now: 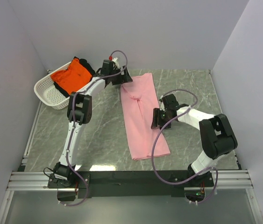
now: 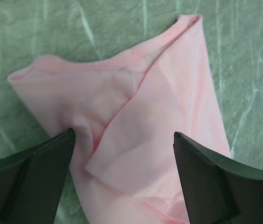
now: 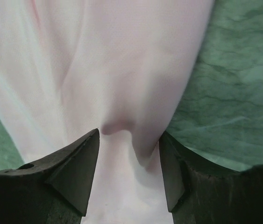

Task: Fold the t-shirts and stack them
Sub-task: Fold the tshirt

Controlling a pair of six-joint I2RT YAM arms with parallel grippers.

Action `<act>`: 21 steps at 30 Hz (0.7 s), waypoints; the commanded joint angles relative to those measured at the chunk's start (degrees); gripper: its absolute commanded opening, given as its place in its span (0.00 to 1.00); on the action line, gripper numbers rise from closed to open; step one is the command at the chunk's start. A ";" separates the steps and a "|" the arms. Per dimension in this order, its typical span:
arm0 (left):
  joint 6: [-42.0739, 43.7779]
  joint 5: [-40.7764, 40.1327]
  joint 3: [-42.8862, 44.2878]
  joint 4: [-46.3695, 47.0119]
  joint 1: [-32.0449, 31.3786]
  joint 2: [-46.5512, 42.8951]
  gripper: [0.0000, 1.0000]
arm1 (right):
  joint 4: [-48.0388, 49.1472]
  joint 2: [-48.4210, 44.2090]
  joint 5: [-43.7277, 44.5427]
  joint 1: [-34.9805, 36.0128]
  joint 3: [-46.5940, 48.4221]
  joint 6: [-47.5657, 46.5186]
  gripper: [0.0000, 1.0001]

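The light pink t-shirt (image 1: 142, 116) lies folded into a long strip down the middle of the table. My left gripper (image 1: 121, 80) is at its far left corner. In the left wrist view it (image 2: 124, 134) is open wide just above a folded sleeve and hem of the pink t-shirt (image 2: 136, 116). My right gripper (image 1: 156, 119) is at the strip's right edge, halfway along. In the right wrist view it (image 3: 129, 134) is partly open, pressed down on the pink cloth (image 3: 122, 70), with a raised pucker between its jaws. The orange t-shirt (image 1: 70, 74) lies bunched in the basket.
The white perforated basket (image 1: 49, 93) stands at the far left by the wall, with a dark garment (image 1: 85, 64) beside the orange one. Grey walls close in the table on the left, back and right. A metal rail (image 1: 131, 177) runs along the near edge.
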 commanded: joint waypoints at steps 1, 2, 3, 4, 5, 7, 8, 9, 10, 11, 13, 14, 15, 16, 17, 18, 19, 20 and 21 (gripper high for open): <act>1.55 -3.96 -3.11 1.59 0.31 -8.08 0.93 | -2.17 -3.64 8.02 0.31 -0.32 0.97 0.61; 1.73 -5.28 -5.64 1.33 0.31 -9.48 0.93 | -2.78 -4.43 9.08 0.31 -0.85 1.32 0.62; 1.73 -8.95 -6.89 1.06 0.31 -12.54 0.94 | -3.05 -5.91 10.74 0.31 -1.47 1.41 0.62; 1.47 -10.64 -8.38 0.80 0.31 -14.14 0.94 | -3.14 -6.71 11.19 0.31 -2.86 1.50 0.63; 1.21 -12.74 -11.87 0.97 0.31 -15.90 0.94 | -3.31 -7.68 11.37 0.31 -3.75 1.76 0.63; -0.02 -17.67 -16.11 1.85 0.31 -21.26 0.94 | -3.31 -10.49 11.90 0.31 -6.12 2.29 0.64; -0.55 -18.82 -21.09 2.46 0.31 -25.10 0.94 | -3.31 -12.50 12.07 0.40 -6.91 2.82 0.64; -0.99 -19.52 -23.83 3.08 0.31 -27.23 0.94 | -3.23 -13.48 12.07 0.40 -7.71 3.17 0.64; -2.30 -20.57 -26.99 3.69 0.23 -29.43 0.94 | -3.31 -14.62 12.34 0.31 -9.02 3.61 0.65; -2.83 -21.19 -33.55 6.22 0.05 -33.80 0.94 | -3.31 -16.54 12.60 0.40 -9.73 4.40 0.65; -4.15 -22.16 -39.92 8.00 -0.83 -38.13 0.94 | -3.66 -18.49 13.12 0.49 -11.40 5.02 0.65; -4.59 -22.43 -45.69 9.22 -1.26 -40.06 0.94 | -4.10 -20.41 13.30 0.66 -11.84 5.63 0.65; -5.03 -22.34 -48.53 9.58 -2.31 -43.83 0.94 | -4.28 -21.21 13.57 0.75 -12.28 5.90 0.65; -6.17 -22.17 -51.43 9.93 -3.19 -45.78 0.94 | -4.54 -22.00 13.83 0.84 -13.15 6.16 0.65; -6.53 -22.34 -57.55 10.63 -4.33 -49.36 0.94 | -4.98 -23.06 14.35 0.93 -13.51 7.03 0.65; -6.71 -22.86 -60.57 12.12 -7.13 -50.97 0.94 | -5.16 -23.42 14.36 1.10 -13.51 7.56 0.65; -7.49 -23.31 -63.47 12.40 -8.64 -52.37 0.94 | -5.77 -23.59 14.36 1.36 -13.51 8.00 0.65; -8.19 -23.31 -68.55 12.83 -10.04 -54.82 0.94 | -6.12 -24.03 14.97 1.63 -13.43 8.70 0.65; -9.77 -23.31 -70.95 12.84 -12.49 -55.98 0.94 | -6.47 -24.29 15.41 2.59 -13.51 8.97 0.65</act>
